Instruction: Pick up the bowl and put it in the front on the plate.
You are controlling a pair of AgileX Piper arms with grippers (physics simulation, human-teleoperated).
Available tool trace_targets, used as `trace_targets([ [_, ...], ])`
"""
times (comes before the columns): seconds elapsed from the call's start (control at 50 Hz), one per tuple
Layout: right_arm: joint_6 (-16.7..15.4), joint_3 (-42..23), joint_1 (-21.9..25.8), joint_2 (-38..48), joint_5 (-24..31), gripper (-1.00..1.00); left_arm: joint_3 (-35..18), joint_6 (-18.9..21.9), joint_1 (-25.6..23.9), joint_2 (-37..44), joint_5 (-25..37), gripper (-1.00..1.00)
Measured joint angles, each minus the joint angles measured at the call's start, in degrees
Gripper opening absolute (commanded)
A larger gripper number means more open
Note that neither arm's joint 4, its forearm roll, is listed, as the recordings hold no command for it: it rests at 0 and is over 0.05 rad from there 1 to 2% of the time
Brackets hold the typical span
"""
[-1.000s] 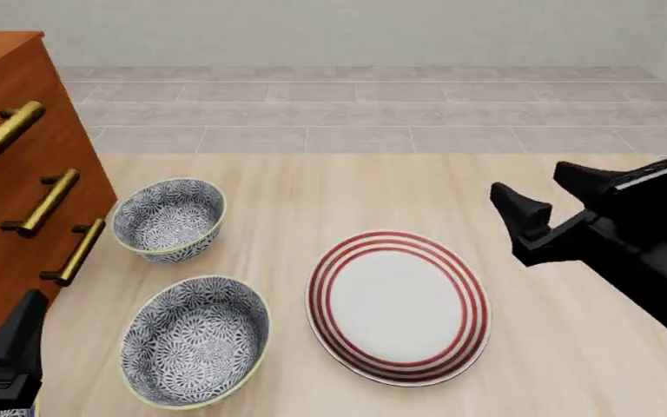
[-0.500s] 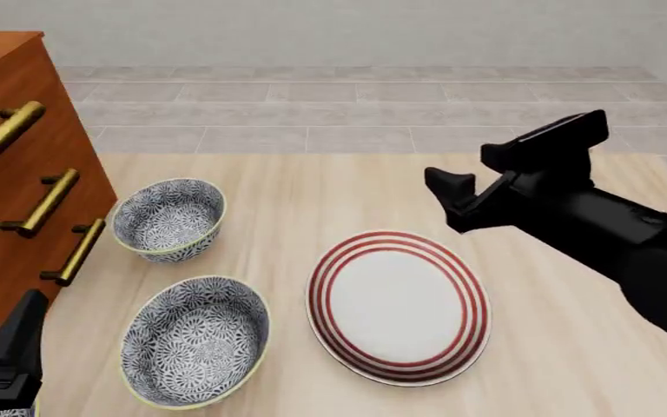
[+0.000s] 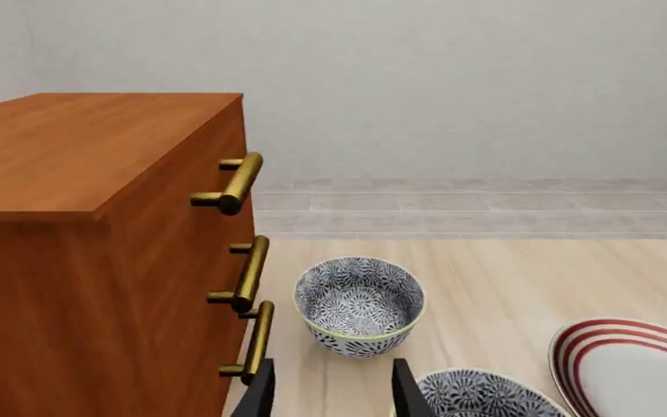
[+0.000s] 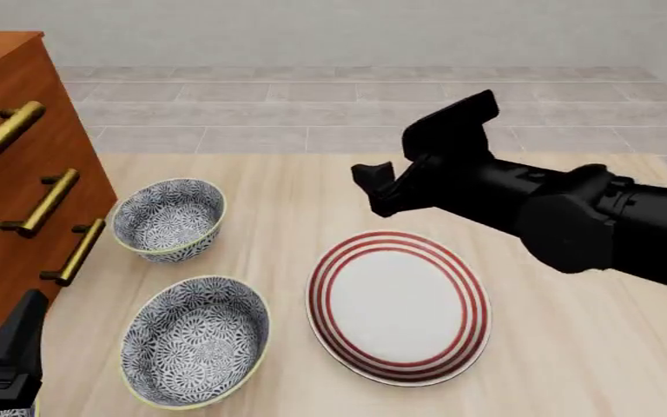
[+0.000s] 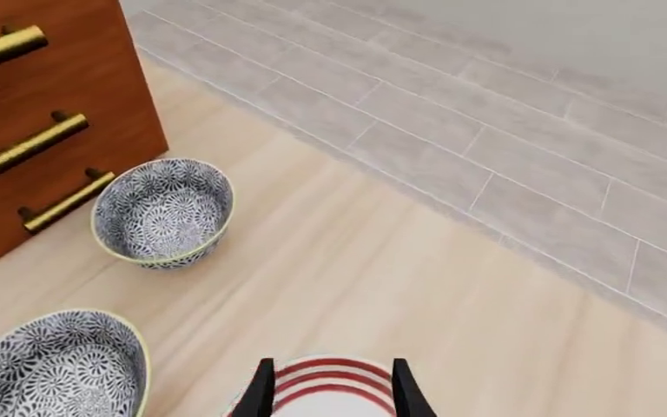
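Observation:
The bowl (image 4: 169, 219) (image 3: 359, 304) (image 5: 163, 211), small and deep with a blue-grey floral pattern, stands upright at the left of the table beside the dresser. The white plate (image 4: 398, 304) (image 3: 635, 365) (image 5: 331, 372) with red rings lies in the middle, nearer the front edge. My right gripper (image 4: 389, 161) (image 5: 331, 382) hovers open and empty above the plate's far edge, to the right of the bowl and well apart from it. My left gripper (image 4: 9, 356) (image 3: 327, 391) is open and empty at the front left corner, with the bowl ahead of it.
A wider, shallower bowl (image 4: 194, 339) (image 3: 485, 395) (image 5: 49, 373) with the same pattern sits in front of the small one, left of the plate. A wooden dresser (image 4: 9, 174) (image 3: 79, 217) (image 5: 32, 87) with brass handles (image 4: 49, 201) borders the table's left side.
My right arm has swung left and forward from the table's right edge to above the plate's far side. The left arm, bowls and plate have not moved.

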Motion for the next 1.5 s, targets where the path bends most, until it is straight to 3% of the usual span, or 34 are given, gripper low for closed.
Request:
trace_targets([
  [0.68,4.32,-15.6,8.56,14.2,3.04,1.0,0.0,0.0,0.0,0.0,0.0,1.0],
  [1.14,8.31,-27.55,9.84,22.59,7.41,1.0,0.0,0.0,0.0,0.0,0.0,1.0],
  [1.5,9.05,-38.0,8.97,29.8,12.25,1.0,0.0,0.0,0.0,0.0,0.0,1.0],
])
